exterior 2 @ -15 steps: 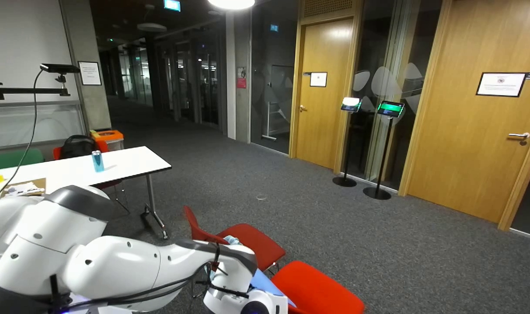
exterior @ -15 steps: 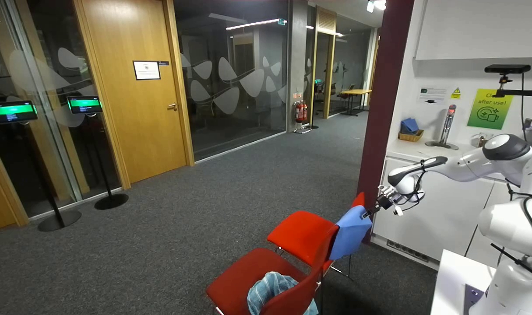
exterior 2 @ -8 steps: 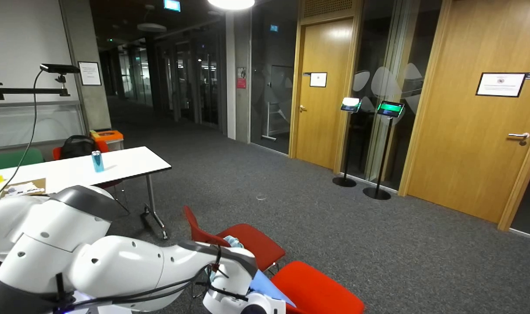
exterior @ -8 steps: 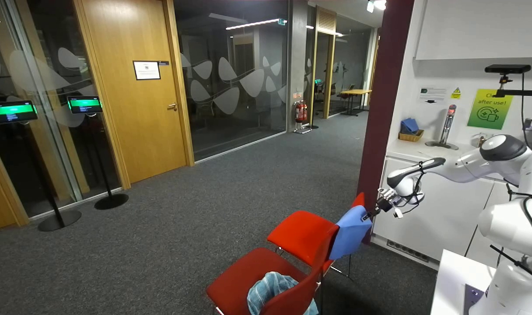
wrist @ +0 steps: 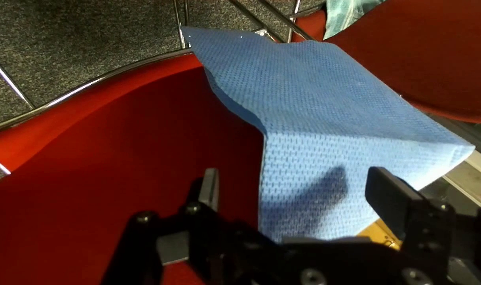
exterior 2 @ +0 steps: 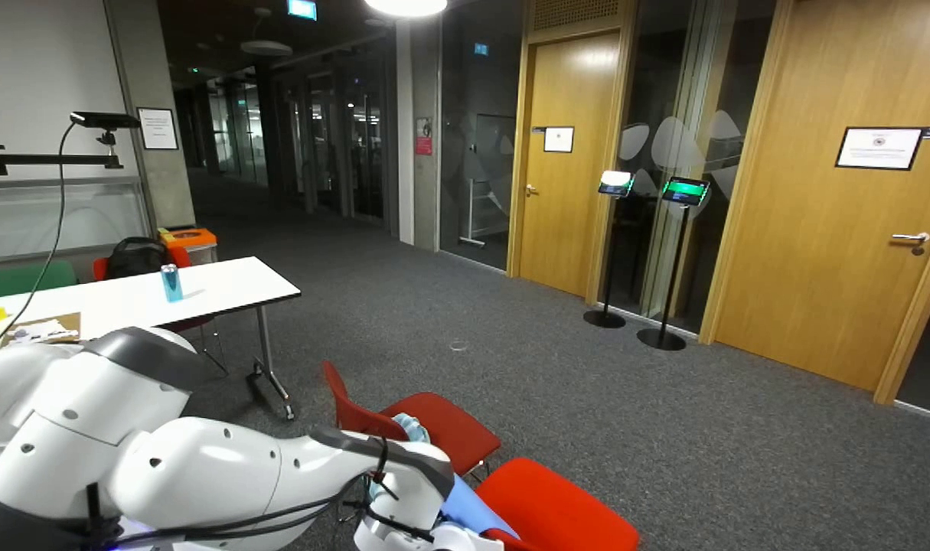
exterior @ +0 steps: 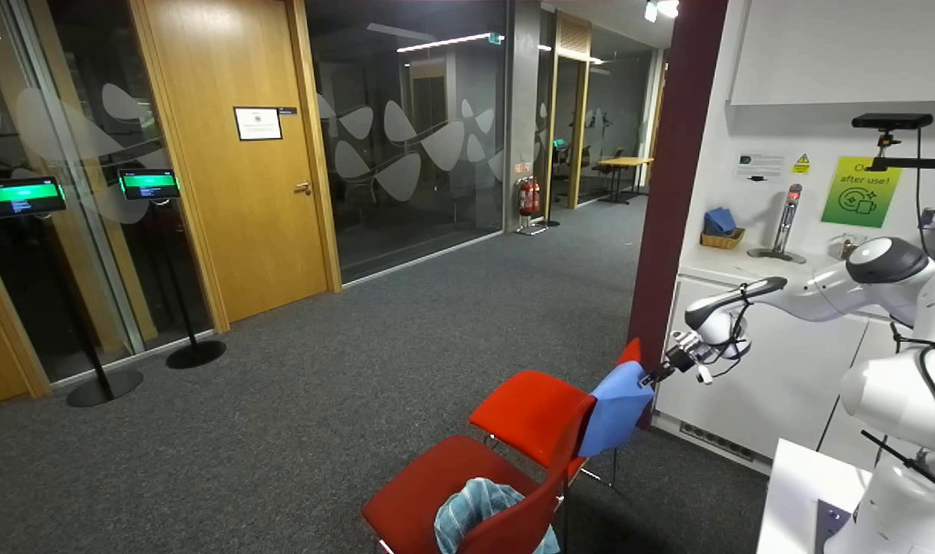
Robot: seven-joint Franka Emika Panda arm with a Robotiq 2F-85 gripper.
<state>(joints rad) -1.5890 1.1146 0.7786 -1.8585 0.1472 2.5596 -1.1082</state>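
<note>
One bent arm (exterior: 813,296) slants its end effector (wrist: 293,178) down, jaws parted, near dimpled blue cloth (wrist: 307,89) draping a red chair (exterior: 532,412).

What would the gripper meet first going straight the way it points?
Probably the blue cloth draped over the red chair: it shows ahead of the open gripper, though how near is unclear.

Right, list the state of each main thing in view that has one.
Blue cloth: draped over the back of the bright red chair
Gripper: open, close to that cloth; contact unclear
Patterned cloth: crumpled on the dark red chair
Wooden door: closed
Tablet screens: lit
Blue can: upright on the white table
Ceiling lamp: lit
</note>
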